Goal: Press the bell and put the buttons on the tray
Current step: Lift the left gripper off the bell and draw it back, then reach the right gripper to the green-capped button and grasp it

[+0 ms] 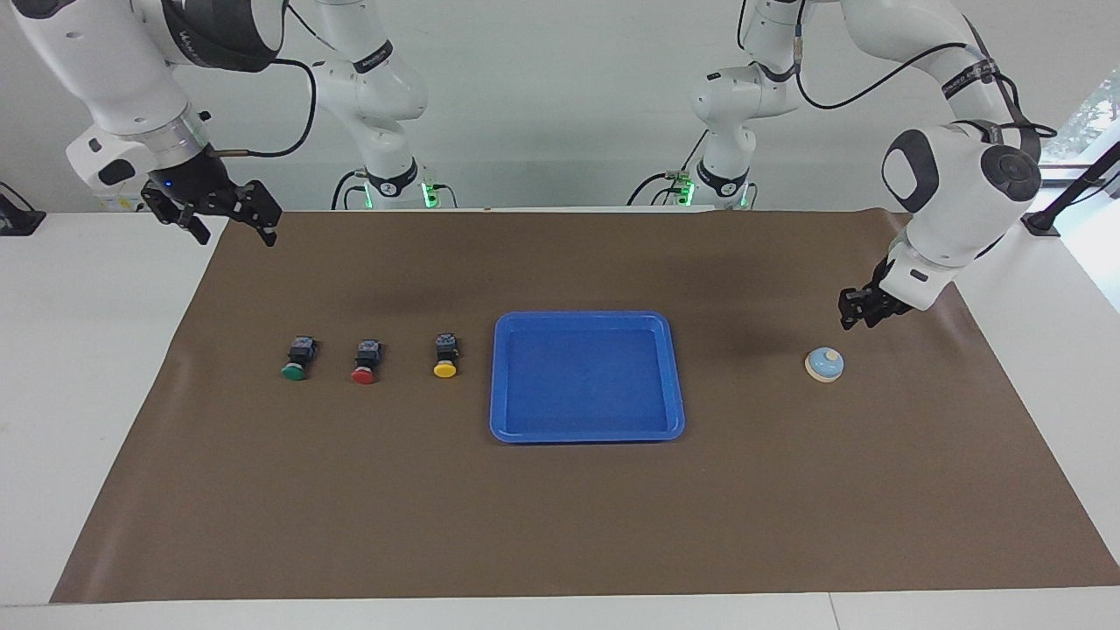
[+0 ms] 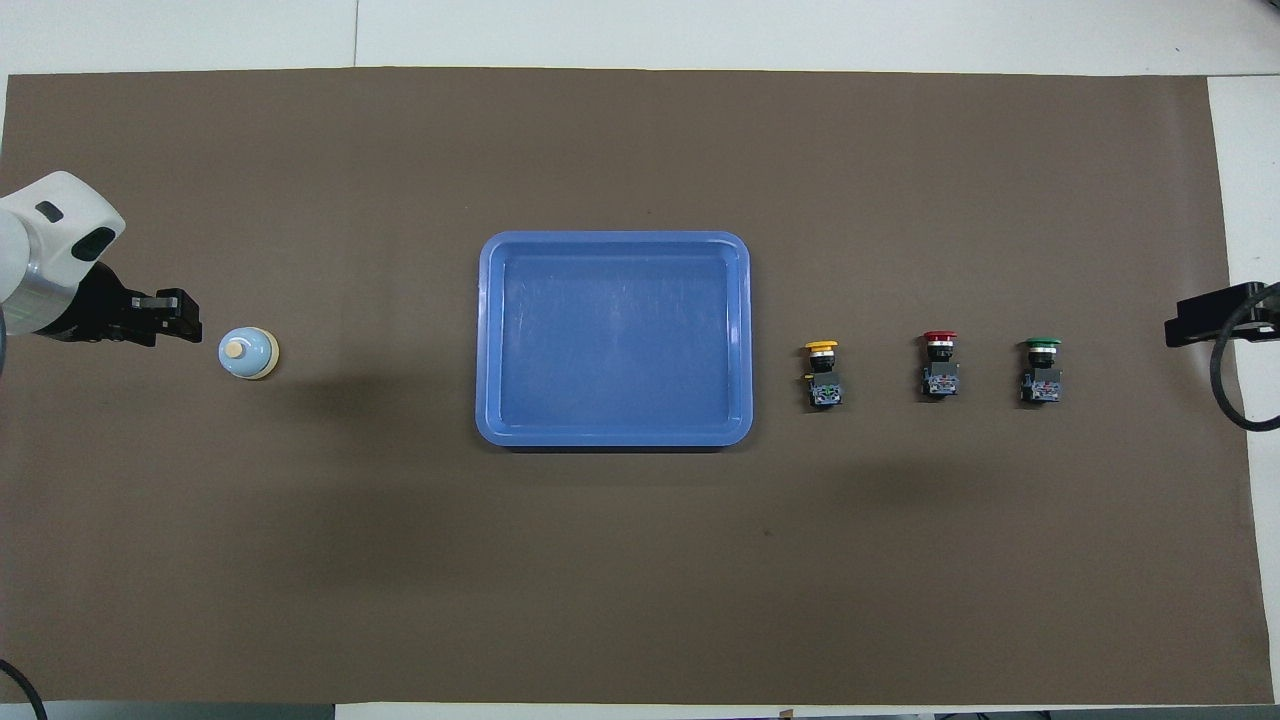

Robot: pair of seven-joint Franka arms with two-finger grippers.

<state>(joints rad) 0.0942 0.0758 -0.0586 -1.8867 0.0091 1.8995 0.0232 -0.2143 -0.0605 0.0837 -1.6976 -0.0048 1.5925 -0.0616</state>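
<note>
While the bell (image 1: 824,365) rests on the brown mat (image 1: 560,525) toward the left arm's end of the table, the left gripper (image 1: 859,308) is held in the air just beside it, clear of its dome and touching nothing. Nothing is held by this gripper; how far its fingers stand apart cannot be told. In the overhead view the left gripper (image 2: 180,318) is seen close to the bell (image 2: 248,353), whose small knob is fully exposed.

The blue tray (image 1: 500,385) is laid at the middle of the mat, with nothing in it. Between the tray and the right arm's end of the table, the three buttons are set in a row, well apart from one another and all lying on their sides with caps pointing away from the robots: the yellow button (image 1: 445,356) nearest the tray, then the red button (image 1: 367,362), then the green button (image 1: 297,359).

The right gripper (image 1: 229,224) is held open and empty over the mat's edge at the right arm's end, well apart from the buttons. In the overhead view only a dark part of it is caught at the frame's edge, the rest cut off, and most of the left arm is cut off likewise.
</note>
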